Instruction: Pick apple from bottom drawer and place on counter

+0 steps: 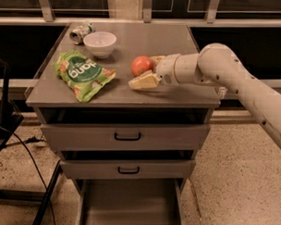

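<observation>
The apple (141, 65), small, round and red-orange, rests on the grey counter (152, 38) right of the middle. My gripper (146, 72) is at the apple's right side, low over the counter, and it is open. One finger (142, 81) lies in front of the apple and the other (157, 59) behind it. The fingers stand apart from the fruit's sides. The bottom drawer (128, 204) is pulled out at floor level and its flat grey floor shows nothing on it.
A white bowl (100, 42) and a tipped can (81, 32) sit at the counter's back left. A green snack bag (82, 74) lies at the front left. Two shut drawer fronts with black handles (127, 136) are below the counter. Cables run on the floor at left.
</observation>
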Motion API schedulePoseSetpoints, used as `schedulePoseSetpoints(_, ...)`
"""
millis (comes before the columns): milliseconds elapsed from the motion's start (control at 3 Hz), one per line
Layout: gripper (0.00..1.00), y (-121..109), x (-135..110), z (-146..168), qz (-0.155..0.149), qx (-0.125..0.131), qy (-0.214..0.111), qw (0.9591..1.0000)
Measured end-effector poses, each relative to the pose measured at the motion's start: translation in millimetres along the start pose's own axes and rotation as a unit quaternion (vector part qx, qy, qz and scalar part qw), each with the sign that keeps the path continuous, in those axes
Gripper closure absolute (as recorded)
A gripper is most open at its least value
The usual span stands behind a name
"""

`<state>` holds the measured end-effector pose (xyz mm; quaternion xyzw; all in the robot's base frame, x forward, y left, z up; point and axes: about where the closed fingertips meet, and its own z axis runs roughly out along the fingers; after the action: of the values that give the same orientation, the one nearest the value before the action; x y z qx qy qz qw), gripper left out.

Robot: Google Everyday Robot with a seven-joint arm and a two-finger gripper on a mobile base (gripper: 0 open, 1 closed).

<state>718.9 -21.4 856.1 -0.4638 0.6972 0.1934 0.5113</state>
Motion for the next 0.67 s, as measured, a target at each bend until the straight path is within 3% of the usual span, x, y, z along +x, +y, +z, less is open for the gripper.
schedulePoseSetpoints(667,0.00,0.1,0.0,0.1,0.000,0.000,0.000,1.0000)
